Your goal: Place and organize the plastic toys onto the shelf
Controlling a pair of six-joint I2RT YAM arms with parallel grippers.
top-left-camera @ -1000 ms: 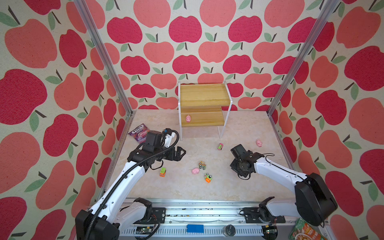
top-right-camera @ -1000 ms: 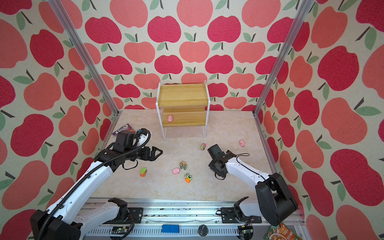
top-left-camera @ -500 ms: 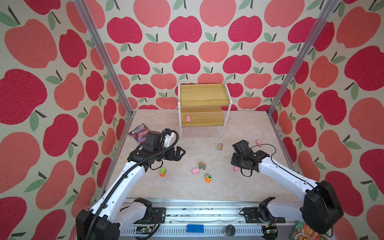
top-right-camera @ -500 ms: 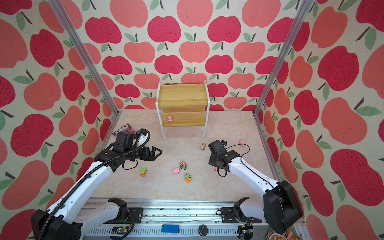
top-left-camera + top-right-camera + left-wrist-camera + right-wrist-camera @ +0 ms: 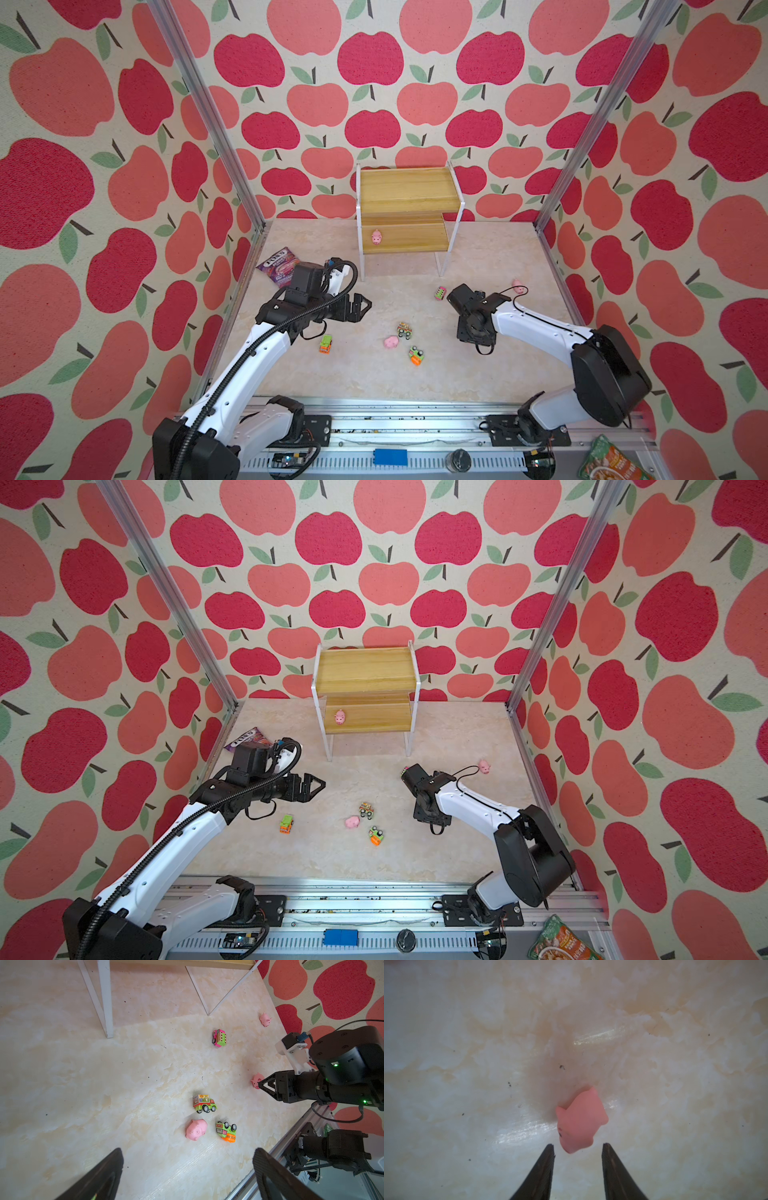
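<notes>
Early stage. One pink pig stands on the lower board of the shelf; the upper board is bare. Seven toys lie loose on the table: four cars and three pigs, scattered from the left side toward the right wall.

Right claw: parted, empty, tips just short of a loose pig. Left claw: spread wide, holding nothing, above the table.

Surface: pale marbled top, glossy, gritty specks. Apple-print walls on three sides; candy bag by the left wall.
</notes>
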